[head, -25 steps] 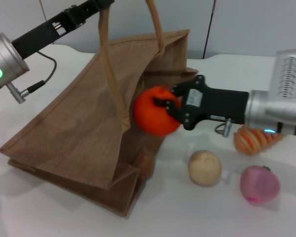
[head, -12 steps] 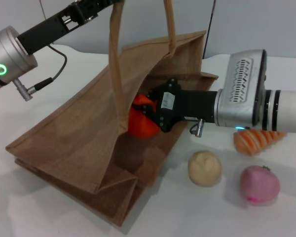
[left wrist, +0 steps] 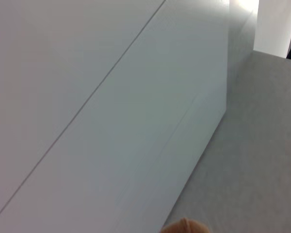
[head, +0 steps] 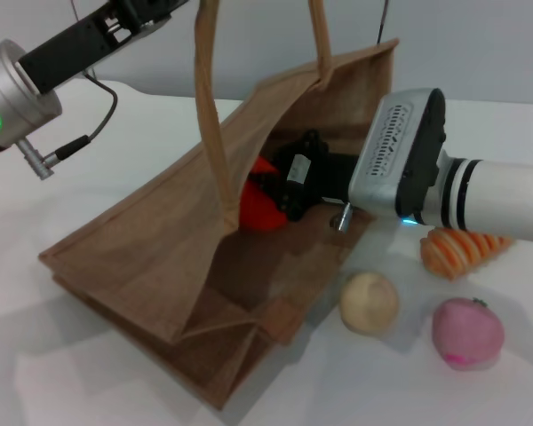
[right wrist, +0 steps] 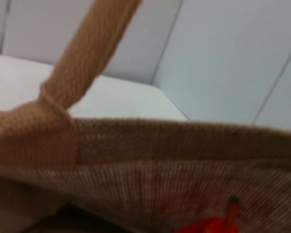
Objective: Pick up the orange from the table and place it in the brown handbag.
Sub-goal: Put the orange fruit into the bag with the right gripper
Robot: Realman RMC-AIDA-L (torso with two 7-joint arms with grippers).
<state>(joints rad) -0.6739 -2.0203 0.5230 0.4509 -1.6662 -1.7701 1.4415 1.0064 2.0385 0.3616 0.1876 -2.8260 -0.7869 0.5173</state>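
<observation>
The brown handbag [head: 151, 248] lies on the white table [head: 71, 373] with its mouth held open toward the right. My left gripper [head: 164, 7] is at the top edge of the head view, shut on one handle [head: 209, 115] and holding it up. My right gripper [head: 274, 197] reaches inside the bag's mouth and is shut on the orange [head: 259, 213], which is partly hidden by the fingers and the handle. In the right wrist view the bag's woven rim [right wrist: 174, 141] crosses the lower half of the frame, with the orange [right wrist: 208, 227] and its stem at the bottom.
To the right of the bag on the table lie a pale cream ball [head: 369, 302], a pink toy fruit [head: 466, 331] and a striped orange-and-cream bread-like item [head: 462, 250]. A grey wall stands behind the table.
My right gripper has carried the orange from just outside the bag's mouth to inside it. The bag's upper side and handles have risen.
</observation>
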